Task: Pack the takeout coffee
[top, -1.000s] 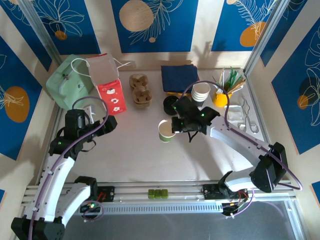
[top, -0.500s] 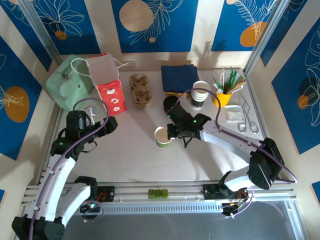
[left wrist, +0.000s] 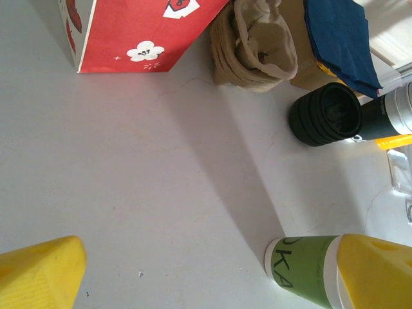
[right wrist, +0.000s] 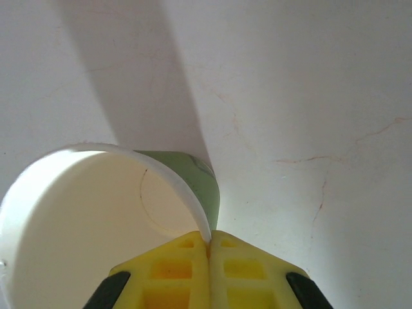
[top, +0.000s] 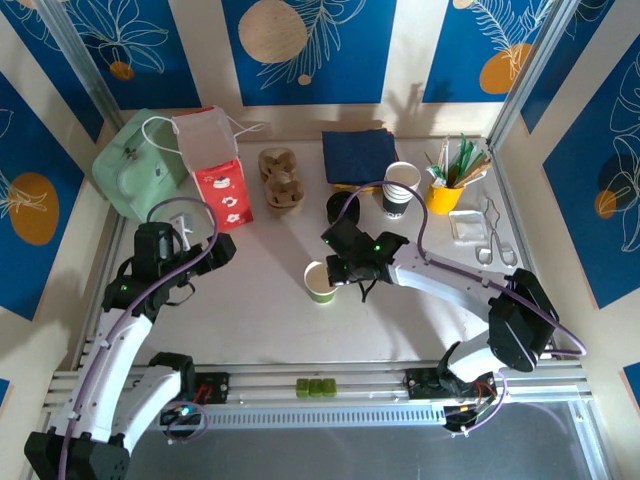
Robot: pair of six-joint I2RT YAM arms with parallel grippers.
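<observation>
White table [top: 260,310] under blue patterned walls [top: 300,50]. Red bag [top: 218,185] far left. Mid-table, upright and lidless, green cup [top: 320,286], right side of rim pinched in the fully closed right gripper [top: 338,272]. Well left of it, left gripper [top: 212,248], spread wide, empty.

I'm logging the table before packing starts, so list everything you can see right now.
Green cup: one, green, lidless, table centre.
White cups: one stack, white, back right.
Lids: one stack, black, beside white cups.
Napkins: one pile, navy, back centre.
Cup carriers: one stack, brown, beside napkins.
Paper bag: one, red and white, back left.
Pouch: one, pale green, back-left corner.
Pot: one, yellow, back right.
Tongs: one, metal, right side.
Left gripper: open, left of centre.
Right gripper: shut on green cup's rim.
</observation>
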